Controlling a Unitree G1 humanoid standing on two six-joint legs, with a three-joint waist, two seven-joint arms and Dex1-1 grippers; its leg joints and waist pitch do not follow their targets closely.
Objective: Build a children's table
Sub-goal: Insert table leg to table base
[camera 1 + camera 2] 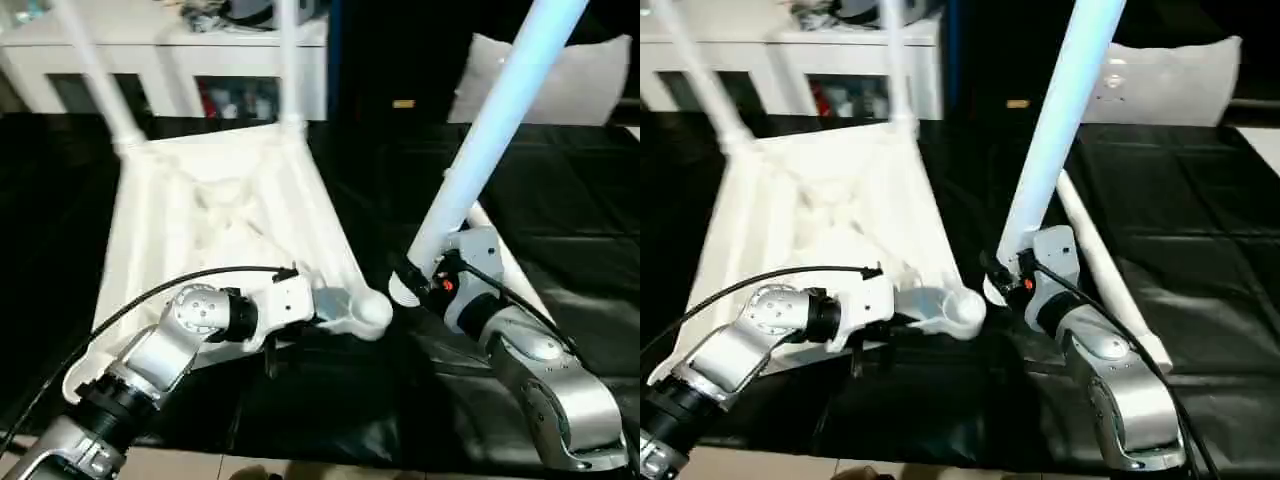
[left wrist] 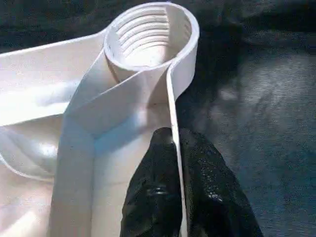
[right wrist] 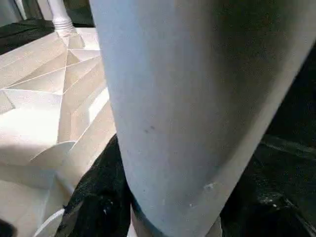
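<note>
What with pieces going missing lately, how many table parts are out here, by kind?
Table top: 1
Legs standing in its far corners: 2
Leg held by the right gripper, the held leg: 1
Leg lying loose on the black cover, the loose leg: 1
Total: 5 parts, 4 of them legs

Cut off at 12 o'clock: both standing legs, far left leg [image 1: 98, 75] and far right leg [image 1: 288, 62], along with the raised leg [image 1: 497, 125]. Partly hidden behind the right end effector [image 1: 420, 272]: the lying leg [image 1: 1102, 265], collar still seen. Blurred in the eye views: the table top [image 1: 215, 215], rib pattern hard to read. Masked by the raised leg in the right wrist view: the right end effector's fingers [image 3: 96, 200]. Too small to identify: clutter on the white shelf [image 1: 170, 45] at 12 o'clock.
</note>
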